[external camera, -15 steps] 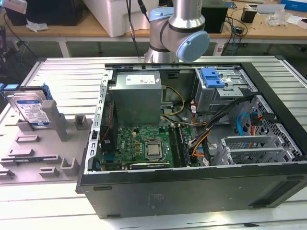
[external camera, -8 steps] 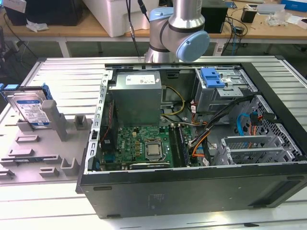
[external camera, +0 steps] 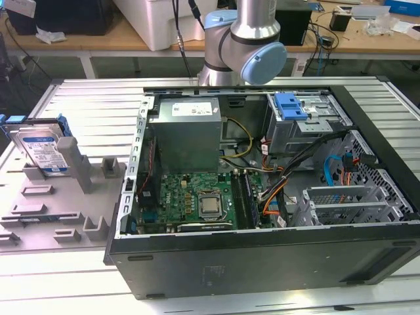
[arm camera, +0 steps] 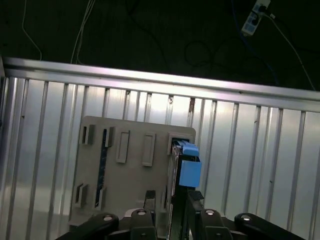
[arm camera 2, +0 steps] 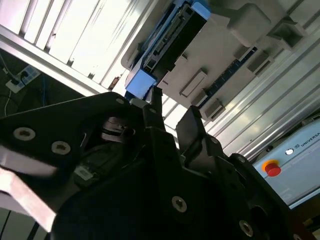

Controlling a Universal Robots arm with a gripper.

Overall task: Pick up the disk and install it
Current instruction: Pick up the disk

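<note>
The disk (external camera: 43, 151) stands on edge in the grey fixture tray (external camera: 65, 213) at the exterior view's left, its white-and-blue label facing out. In both wrist views it is edge-on, a dark slab with blue rail ends (arm camera: 186, 161) (arm camera 2: 172, 37). My gripper (arm camera: 171, 201) (arm camera 2: 172, 116) hangs well above the tray, open, with nothing between its black fingers. In the first wrist view the disk's edge lines up roughly with the gap between the fingers. The robot arm (external camera: 244, 41) rises at the back of the exterior view.
An open computer case (external camera: 262, 197) fills the middle and the exterior view's right, with a motherboard (external camera: 197, 200), cables and a metal drive cage topped by a blue bracket (external camera: 292, 108). Everything rests on a ribbed aluminium table (arm camera: 250, 150). A red button (arm camera 2: 272, 169) sits on a white box.
</note>
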